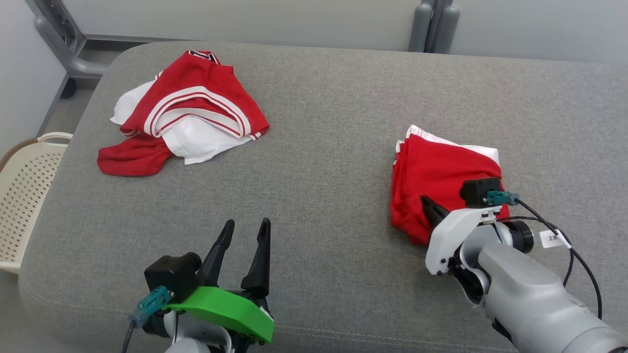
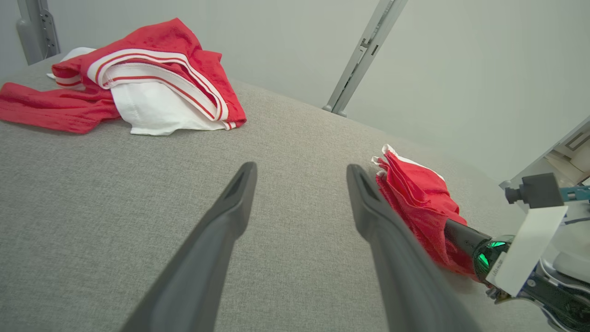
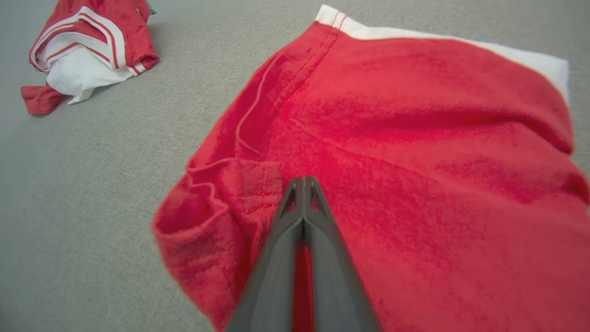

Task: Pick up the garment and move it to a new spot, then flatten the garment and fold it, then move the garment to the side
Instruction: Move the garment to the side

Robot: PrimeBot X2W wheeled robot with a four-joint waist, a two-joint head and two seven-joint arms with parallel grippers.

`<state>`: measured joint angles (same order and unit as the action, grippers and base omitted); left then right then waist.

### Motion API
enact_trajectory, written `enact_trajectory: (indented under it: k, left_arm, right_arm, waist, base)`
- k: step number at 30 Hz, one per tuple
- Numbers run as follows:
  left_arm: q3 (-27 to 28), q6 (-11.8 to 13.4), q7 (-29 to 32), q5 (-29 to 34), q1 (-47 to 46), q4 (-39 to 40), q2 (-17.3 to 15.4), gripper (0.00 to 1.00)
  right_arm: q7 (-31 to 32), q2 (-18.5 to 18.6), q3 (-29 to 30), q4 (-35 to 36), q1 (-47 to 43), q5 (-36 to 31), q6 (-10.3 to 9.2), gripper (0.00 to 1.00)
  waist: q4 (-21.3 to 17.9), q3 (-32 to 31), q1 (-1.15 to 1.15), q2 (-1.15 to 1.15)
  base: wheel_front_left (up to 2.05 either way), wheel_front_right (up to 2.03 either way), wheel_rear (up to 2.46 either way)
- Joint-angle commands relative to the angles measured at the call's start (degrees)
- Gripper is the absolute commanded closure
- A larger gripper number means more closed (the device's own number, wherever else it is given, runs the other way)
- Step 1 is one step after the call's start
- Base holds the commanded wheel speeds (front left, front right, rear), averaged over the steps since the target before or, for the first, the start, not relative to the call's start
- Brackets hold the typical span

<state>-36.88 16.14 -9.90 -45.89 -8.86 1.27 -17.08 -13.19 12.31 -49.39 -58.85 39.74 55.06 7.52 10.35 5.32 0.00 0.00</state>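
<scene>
A folded red garment (image 1: 441,171) with a white edge lies on the right of the grey padded surface (image 1: 333,147). My right gripper (image 1: 425,200) is shut, its tips together on the garment's near left corner (image 3: 303,180). I cannot tell whether any cloth is pinched between them. A second garment (image 1: 191,110), red with white stripes, lies crumpled at the back left. My left gripper (image 1: 248,223) stands open near the front edge, holding nothing, well short of both garments (image 2: 302,170).
A cream perforated basket (image 1: 27,176) stands on the floor beyond the surface's left edge. Grey frame legs (image 1: 434,24) rise behind the back edge. Bare grey fabric stretches between the two garments.
</scene>
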Motion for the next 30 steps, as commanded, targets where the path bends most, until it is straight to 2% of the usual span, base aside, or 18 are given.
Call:
enact_trajectory:
  k: [1, 8, 14, 21, 25, 26, 27, 28, 30]
  left_arm:
    - [0.4, 0.1, -0.3, 0.2, -0.7, 0.1, -0.3, 0.0]
    - [0.8, 0.4, -0.7, -0.1, -0.9, 0.3, -0.4, 0.0]
    - [1.0, 0.5, -0.9, -0.3, -0.7, 0.1, -0.4, 0.0]
    - [1.5, 0.8, -1.3, -0.7, 0.2, 0.1, -0.6, 0.0]
    - [1.7, 1.1, -1.5, -0.8, 0.8, 0.6, -0.7, 0.0]
    - [1.7, 1.1, -1.6, -0.9, 0.9, 0.7, -0.7, 0.0]
    - [1.7, 1.1, -1.6, -0.9, 0.9, 0.7, -0.7, 0.0]
    - [1.7, 1.1, -1.6, -0.9, 0.9, 0.9, -0.7, 0.0]
    - [1.6, 1.1, -1.7, -0.8, 0.9, 1.0, -0.7, 0.0]
  right_arm:
    - [0.1, -0.6, -1.1, 0.8, 0.6, -0.5, -0.06, 1.0]
    - [1.5, -2.9, -5.9, 3.4, 0.2, -0.9, -0.07, 1.0]
    - [0.9, -3.0, -9.5, 5.4, 0.3, -1.6, -0.06, 1.0]
    - [-1.2, -0.5, -8.7, 9.2, 2.9, -1.8, -0.07, 1.0]
    - [-1.8, 2.4, -5.5, 10.5, 4.1, -2.5, -0.07, 1.0]
    - [-1.9, 3.9, -3.8, 10.2, 3.9, -2.5, -0.06, 0.92]
    - [-1.9, 3.9, -3.8, 10.2, 3.9, -2.5, -0.06, 0.92]
    - [-1.9, 4.7, -3.0, 9.9, 3.7, -2.7, -0.07, 0.74]
    - [-2.0, 6.0, -1.3, 8.9, 3.2, -2.9, -0.06, 0.51]
  waist:
    - [0.6, 0.5, 0.0, 0.0]
    - [0.0, 0.7, 0.0, 0.0]
    - [-1.4, 0.5, 0.0, 0.0]
    - [-4.1, -0.9, 0.0, 0.0]
    - [-5.2, -1.4, 0.0, 0.0]
    - [-5.4, -1.4, 0.0, 0.0]
    - [-5.4, -1.4, 0.0, 0.0]
    - [-5.5, -1.4, 0.0, 0.0]
    - [-5.4, -1.1, 0.0, 0.0]
  base:
    - [0.0, 0.0, 0.0]
    - [0.0, 0.0, 0.0]
    - [0.0, 0.0, 0.0]
    - [0.0, 0.0, 0.0]
    - [0.0, 0.0, 0.0]
    - [0.0, 0.0, 0.0]
    - [0.0, 0.0, 0.0]
    - [0.0, 0.0, 0.0]
    - [0.0, 0.0, 0.0]
